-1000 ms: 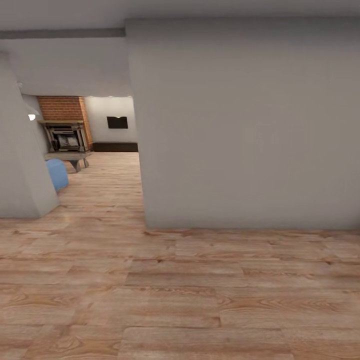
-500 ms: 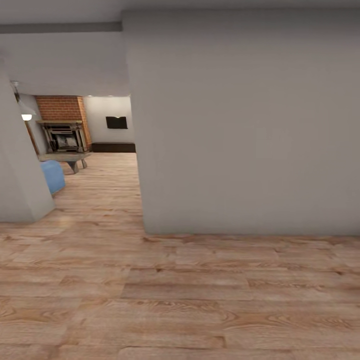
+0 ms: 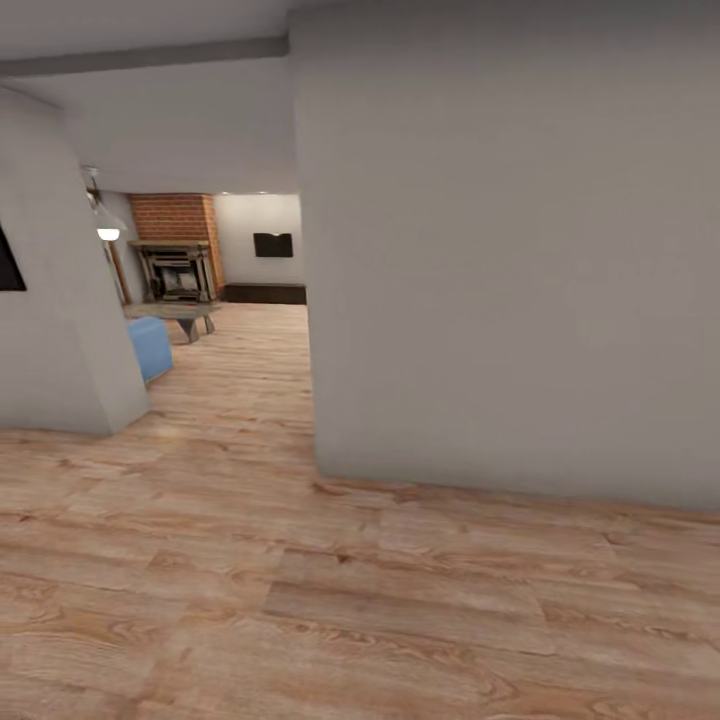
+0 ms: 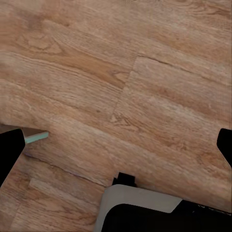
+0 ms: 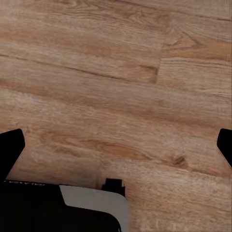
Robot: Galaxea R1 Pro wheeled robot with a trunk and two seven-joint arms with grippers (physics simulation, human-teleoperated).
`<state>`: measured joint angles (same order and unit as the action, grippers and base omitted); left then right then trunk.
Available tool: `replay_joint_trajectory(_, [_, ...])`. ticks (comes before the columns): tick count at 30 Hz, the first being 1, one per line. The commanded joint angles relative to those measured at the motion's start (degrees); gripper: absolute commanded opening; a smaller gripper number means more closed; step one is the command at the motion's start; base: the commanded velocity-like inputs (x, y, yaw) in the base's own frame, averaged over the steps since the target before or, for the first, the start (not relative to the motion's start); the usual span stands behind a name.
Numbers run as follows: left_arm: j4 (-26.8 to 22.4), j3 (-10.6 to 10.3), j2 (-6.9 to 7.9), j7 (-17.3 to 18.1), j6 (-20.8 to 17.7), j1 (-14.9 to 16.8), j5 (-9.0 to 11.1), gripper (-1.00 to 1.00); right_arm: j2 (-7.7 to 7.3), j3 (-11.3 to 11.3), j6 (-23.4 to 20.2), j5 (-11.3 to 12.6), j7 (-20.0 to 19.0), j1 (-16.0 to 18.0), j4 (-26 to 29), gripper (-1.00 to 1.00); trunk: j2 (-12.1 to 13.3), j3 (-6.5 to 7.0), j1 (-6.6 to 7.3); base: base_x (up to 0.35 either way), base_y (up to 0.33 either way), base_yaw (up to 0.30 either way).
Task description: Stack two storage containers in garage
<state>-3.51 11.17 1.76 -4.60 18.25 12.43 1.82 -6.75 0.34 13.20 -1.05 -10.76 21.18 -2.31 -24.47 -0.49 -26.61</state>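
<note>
The two storage containers and the garage are out of view. The living room (image 3: pixel 215 300) lies ahead through an opening, with its red brick fireplace (image 3: pixel 178 250), blue sofa (image 3: pixel 150 347) and low coffee table (image 3: pixel 175 315). Over the light wood-plank floor (image 4: pixel 145 87), my left gripper (image 4: pixel 116 145) is open, its black fingertips (image 4: pixel 9 150) spread wide with nothing between them. My right gripper (image 5: pixel 118 145) is also open above the planks (image 5: pixel 116 72), holding nothing.
A broad pale grey wall (image 3: pixel 510 270) stands close ahead on the right, its corner beside the opening. Another grey wall (image 3: pixel 60 340) flanks the opening on the left and carries a dark frame (image 3: pixel 8 262). A lamp (image 3: pixel 108 232) hangs beyond it.
The whole head view has shifted, so the camera moved. The opening and fireplace now sit further right, and more of the left wall with its dark frame shows.
</note>
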Motion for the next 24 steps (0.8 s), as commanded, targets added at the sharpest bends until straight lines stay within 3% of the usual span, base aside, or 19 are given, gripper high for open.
replay_joint_trajectory(1, [0.1, 0.0, 0.0, -0.1, 0.2, 0.0, 0.2, 1.0, -0.02, 0.0, 0.4, -0.1, -0.1, 0.1, -0.2, 1.0, -0.1, -0.05, -0.06, 0.325, 0.0, 0.25])
replay_joint_trajectory(24, [0.1, 0.1, 0.24, -0.1, 0.2, 0.0, 0.5, 1.0, -0.08, 0.0, 0.4, -0.2, -0.1, 0.1, -0.2, 1.0, -0.1, -0.05, -0.06, 0.325, 0.0, 0.25])
